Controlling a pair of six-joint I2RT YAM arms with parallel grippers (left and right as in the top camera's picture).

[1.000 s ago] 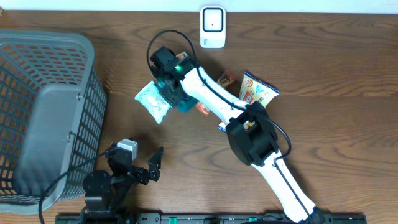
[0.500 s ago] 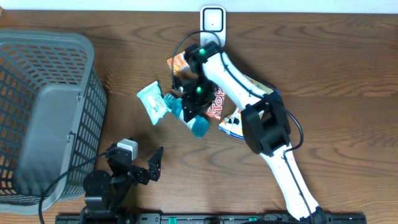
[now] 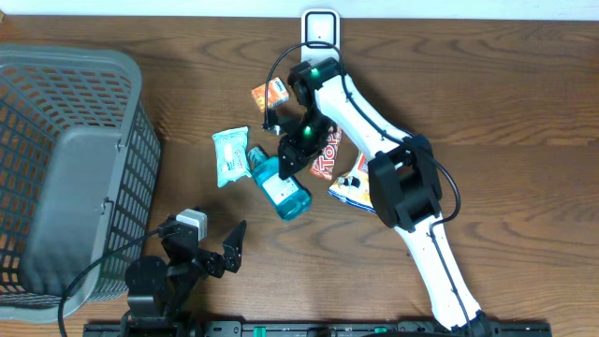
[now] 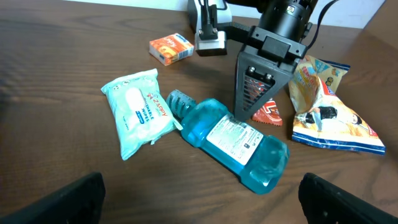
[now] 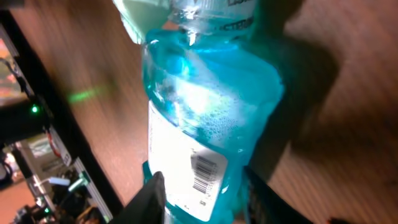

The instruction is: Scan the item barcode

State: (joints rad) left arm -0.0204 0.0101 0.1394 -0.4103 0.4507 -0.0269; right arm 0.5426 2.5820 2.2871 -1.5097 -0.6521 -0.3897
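The item is a blue mouthwash bottle with a white label. It sits tilted at mid-table, its cap end toward a pack of wipes. My right gripper is partly open at its upper body. In the right wrist view the bottle fills the space between both fingers, and its barcode faces the camera. The left wrist view shows the bottle lying on the wood under the right gripper. The white scanner stands at the far edge. My left gripper is open near the front edge.
A grey basket fills the left side. A wipes pack lies just left of the bottle. An orange box lies near the scanner. A red snack packet and a chips bag lie under the right arm.
My right gripper closed on the bottle and moved it toward the front edge. The bottle now lies nearer the front edge than half a second ago. The left arm stayed still.
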